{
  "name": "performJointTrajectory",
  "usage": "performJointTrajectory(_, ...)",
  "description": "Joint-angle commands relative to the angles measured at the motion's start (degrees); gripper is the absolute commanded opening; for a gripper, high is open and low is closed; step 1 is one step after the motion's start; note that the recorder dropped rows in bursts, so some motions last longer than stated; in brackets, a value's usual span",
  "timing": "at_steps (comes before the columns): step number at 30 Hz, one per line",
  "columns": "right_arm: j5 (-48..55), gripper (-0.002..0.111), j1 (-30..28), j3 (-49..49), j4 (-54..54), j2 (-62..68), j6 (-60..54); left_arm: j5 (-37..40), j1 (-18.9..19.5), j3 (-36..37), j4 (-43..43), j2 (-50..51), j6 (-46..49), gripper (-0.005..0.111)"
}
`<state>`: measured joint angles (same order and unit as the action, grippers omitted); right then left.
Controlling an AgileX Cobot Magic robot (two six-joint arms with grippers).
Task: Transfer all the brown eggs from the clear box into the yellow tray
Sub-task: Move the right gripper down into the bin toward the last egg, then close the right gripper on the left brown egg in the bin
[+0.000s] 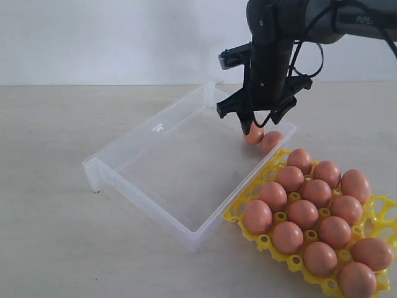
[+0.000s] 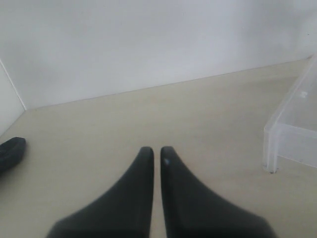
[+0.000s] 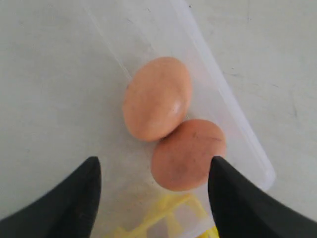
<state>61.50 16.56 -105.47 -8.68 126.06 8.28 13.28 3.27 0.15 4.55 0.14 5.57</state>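
The clear box (image 1: 149,208) is a shallow rectangle of see-through plastic with frosted rims and low walls, lying at an angle on the pale matte tabletop (image 1: 56,236). Its floor is bare except for 2 smooth oval brown eggs (image 1: 253,134) (image 1: 271,141), which touch each other in the far right corner against the wall. The right end effector (image 1: 259,118) hangs just above them, its black fingers spread wide on either side and pinching nothing.

The yellow tray (image 1: 279,216), a bright plastic lattice of round cups and pegs, butts against the box's right edge. It carries 14 brown eggs by my count, with a few cups free along its near right side.

The left end effector (image 2: 153,151) hangs over open tabletop left of the box, its tapered fingers pressed nearly together with nothing between them.
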Motion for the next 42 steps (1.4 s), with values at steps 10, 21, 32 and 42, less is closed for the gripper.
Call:
performJointTrajectory(10, -9.78, 0.054, -0.04, -0.59, 0.96, 6.51, 4.95, -0.37, -0.42, -0.15, -0.29, -0.14, -0.17, 0.004)
performJointTrajectory(21, -19.57, 0.054, -0.04, -0.59, 2.29, 9.37, 9.40, -0.37, -0.42, -0.15, -0.29, -0.14, -0.17, 0.004)
performJointTrajectory(32, -27.36, 0.054, -0.04, -0.59, 2.40, 9.37, 16.27, -0.37, -0.42, -0.15, -0.29, -0.14, -0.17, 0.004)
performJointTrajectory(42, -27.60, 0.034, -0.04, -0.59, 1.97, 9.37, 18.17, -0.37, -0.42, -0.15, -0.29, -0.14, -0.17, 0.004)
